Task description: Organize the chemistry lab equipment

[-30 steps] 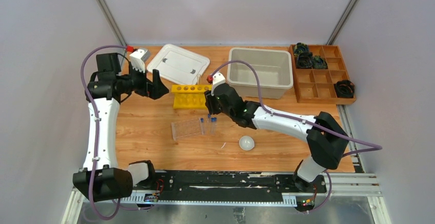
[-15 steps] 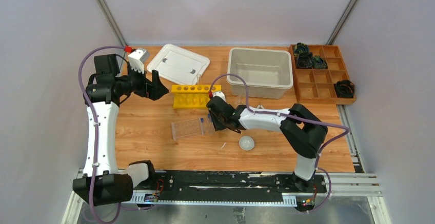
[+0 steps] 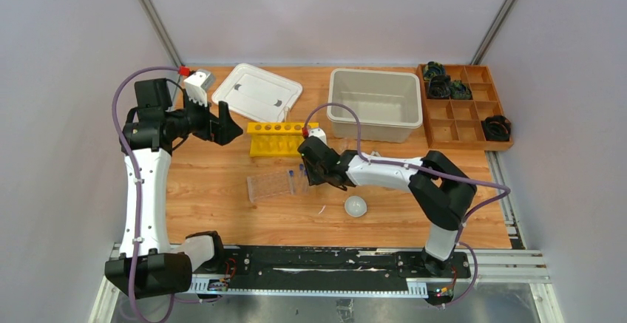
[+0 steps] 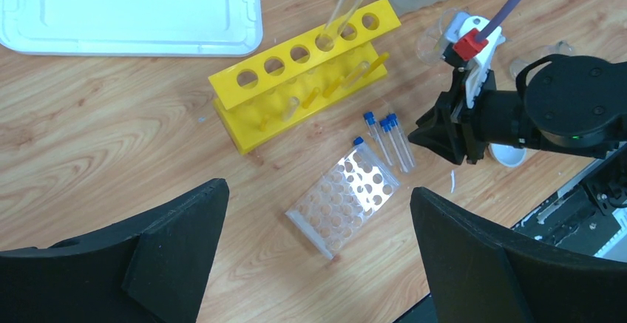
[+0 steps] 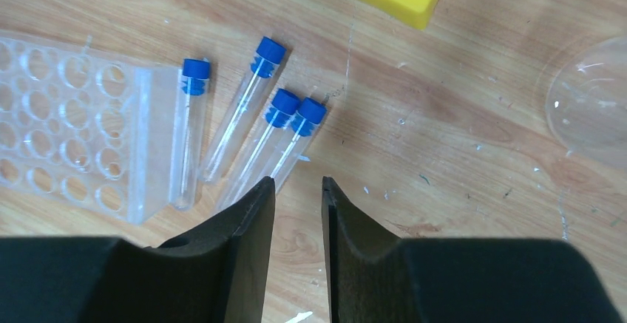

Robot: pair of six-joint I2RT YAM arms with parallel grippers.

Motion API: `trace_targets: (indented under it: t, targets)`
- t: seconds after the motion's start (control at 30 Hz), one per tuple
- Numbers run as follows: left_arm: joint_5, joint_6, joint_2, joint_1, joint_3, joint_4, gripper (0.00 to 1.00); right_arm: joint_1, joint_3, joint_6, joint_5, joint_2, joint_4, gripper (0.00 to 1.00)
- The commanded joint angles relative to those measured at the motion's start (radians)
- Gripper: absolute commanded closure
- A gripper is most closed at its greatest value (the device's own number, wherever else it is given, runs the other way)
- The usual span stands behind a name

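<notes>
A second ago the right gripper [image 5: 297, 184] was up by the yellow rack [image 3: 275, 138]. It has come toward the near edge and now sits low over the blue-capped tubes [image 5: 240, 127], its tips just by their clear ends. From above, it now hides some of them. The right arm [image 3: 384, 168] was stretched out long. Now it is folded, with its elbow [image 3: 442, 190] pulled in toward the middle. Most of this happened in the first half second. The left arm [image 3: 140, 175] may have leaned a tiny bit, but that is hard to see.
</notes>
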Motion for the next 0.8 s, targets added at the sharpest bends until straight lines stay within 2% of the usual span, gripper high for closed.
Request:
trace_targets:
  t: [0.0,0.57,0.77]
  targets:
    - [0.010,0.006,-0.020,-0.001,0.001,0.006,0.00,0.012,0.023,0.027,0.034,-0.052,-0.013,0.67]
    - [0.002,0.014,-0.026,-0.001,0.002,0.006,0.00,0.005,0.043,0.045,0.043,0.066,-0.021,0.76]
    - [0.008,0.013,-0.025,-0.001,0.002,0.006,0.00,-0.001,0.052,0.043,0.046,0.093,-0.024,0.76]
